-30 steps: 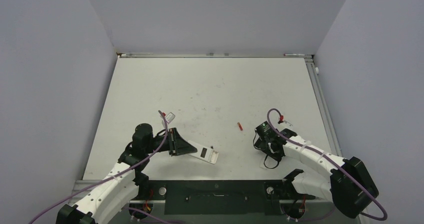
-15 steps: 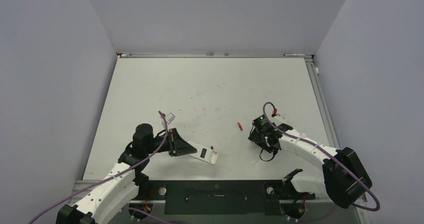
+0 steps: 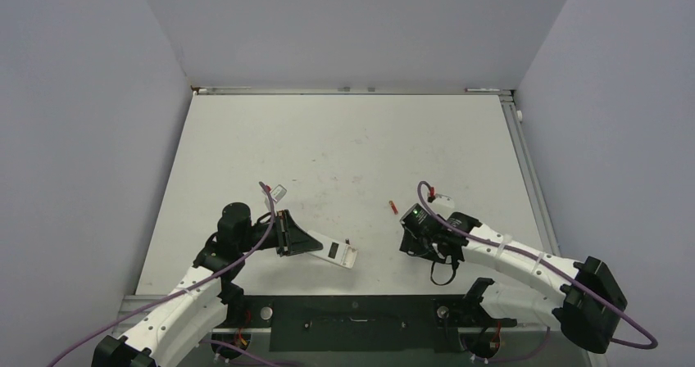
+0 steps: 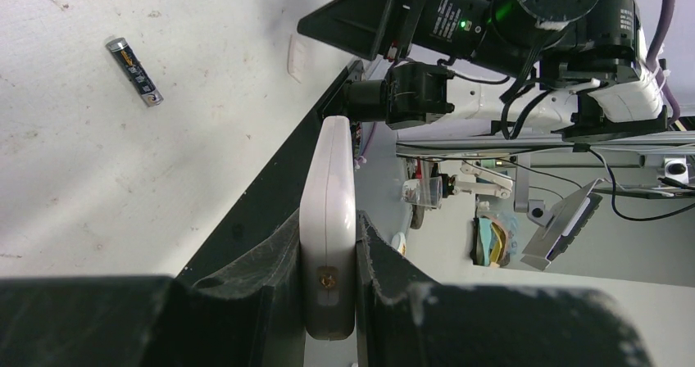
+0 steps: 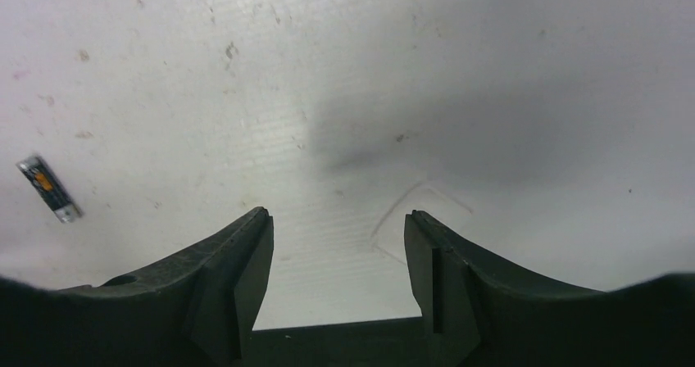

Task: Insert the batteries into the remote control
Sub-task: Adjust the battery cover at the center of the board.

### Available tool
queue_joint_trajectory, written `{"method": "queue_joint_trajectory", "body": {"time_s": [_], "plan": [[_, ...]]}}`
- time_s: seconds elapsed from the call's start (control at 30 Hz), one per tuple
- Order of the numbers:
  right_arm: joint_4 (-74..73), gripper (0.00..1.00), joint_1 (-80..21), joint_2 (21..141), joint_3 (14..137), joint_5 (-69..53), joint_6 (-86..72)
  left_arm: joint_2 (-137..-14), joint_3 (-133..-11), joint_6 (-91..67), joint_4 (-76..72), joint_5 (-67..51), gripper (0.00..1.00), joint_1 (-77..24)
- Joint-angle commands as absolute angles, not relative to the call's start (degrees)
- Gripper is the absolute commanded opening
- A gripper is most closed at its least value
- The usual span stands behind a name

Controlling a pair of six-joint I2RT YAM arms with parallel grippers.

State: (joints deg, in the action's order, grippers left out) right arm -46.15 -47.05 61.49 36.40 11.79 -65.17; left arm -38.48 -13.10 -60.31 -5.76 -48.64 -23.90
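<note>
Soft, even overhead light fills the top view, the counter uniformly bright. Right wrist view: a broad grey shadow spreads across the upper right, and the right tool sits dark, soft-edged at the bottom.

Scuffed white table, battery (lying flat)

battery blurred, remote near end hidden

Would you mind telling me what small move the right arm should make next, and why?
Probably slide the right gripper sideways until the battery lies between its fingers. Its jaws are open and empty, the battery lies off to one side of them, and the left gripper holds the remote.
</note>
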Motion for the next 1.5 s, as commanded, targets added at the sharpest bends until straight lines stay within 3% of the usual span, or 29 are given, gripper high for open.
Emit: {"method": "queue_joint_trajectory", "body": {"time_s": [0.0, 0.57, 1.47], "plan": [[-52.8, 0.59, -51.4, 60.9, 37.9, 14.5, -66.9, -38.6, -14.3, -59.3, -7.5, -48.9, 0.00, -23.9], [-44.1, 0.59, -56.6, 64.5, 32.7, 14.2, -73.0, -38.3, -14.0, -59.8, -7.9, -49.7, 0.00, -24.0], [-30.0, 0.59, -45.8, 64.6, 25.8, 14.8, -71.1, -40.4, -14.3, -59.4, -8.3, -49.5, 0.00, -24.0]]}}
